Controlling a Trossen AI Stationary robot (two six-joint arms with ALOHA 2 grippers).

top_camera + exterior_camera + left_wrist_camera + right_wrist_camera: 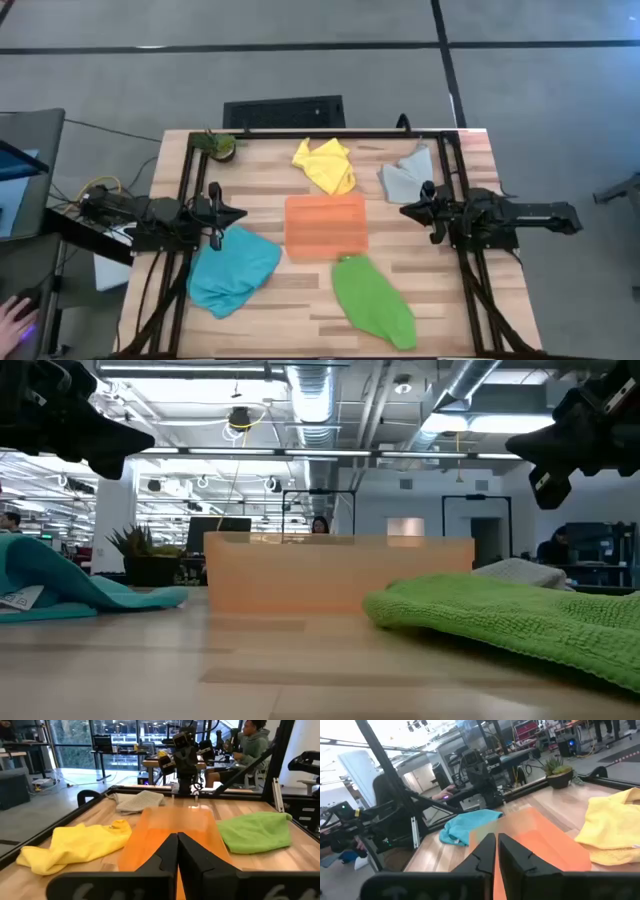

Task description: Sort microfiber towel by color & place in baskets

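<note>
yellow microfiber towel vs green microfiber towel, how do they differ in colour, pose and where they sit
The yellow microfiber towel lies crumpled and bunched at the table's far side, beyond the shallow orange tray; the green microfiber towel lies spread flatter and longer, on the near side of the tray. Both rest on the wooden table, outside the tray, held by neither gripper.

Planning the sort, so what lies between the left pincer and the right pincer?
In the high view, the orange tray lies between the left pincer and the right pincer; bare table either side.
</note>
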